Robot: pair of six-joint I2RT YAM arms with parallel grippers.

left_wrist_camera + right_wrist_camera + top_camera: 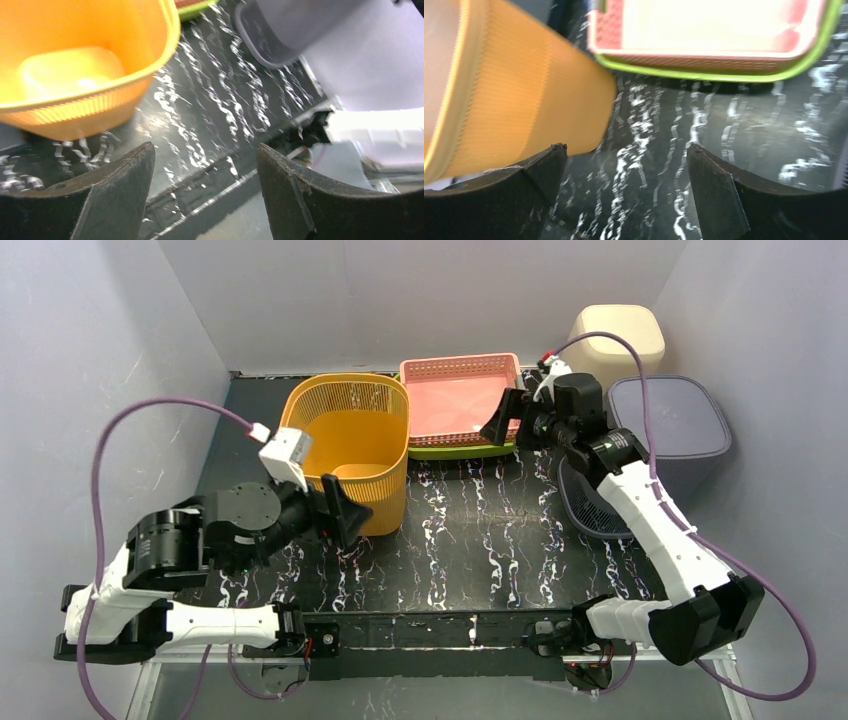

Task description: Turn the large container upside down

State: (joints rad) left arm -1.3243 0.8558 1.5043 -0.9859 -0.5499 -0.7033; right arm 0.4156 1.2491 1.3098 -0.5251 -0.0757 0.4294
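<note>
The large container is an orange ribbed basket (350, 440) standing upright, mouth up, at the back left of the dark marbled table (480, 540). My left gripper (342, 512) hovers just in front of its near wall, open and empty. In the left wrist view the basket (75, 65) fills the upper left, beyond the gripper (205, 170), and is not between the fingers. My right gripper (497, 420) hangs open over the right end of the pink tray, pointing left. The right wrist view has the basket's side (514, 90) at left, apart from the open gripper (626, 165).
A pink tray (455, 390) nested in a green one (724, 75) sits to the right of the basket. A dark grey basket (590, 505) lies under my right arm. A grey-purple bin (670, 420) and a beige bin (620, 335) stand at the back right.
</note>
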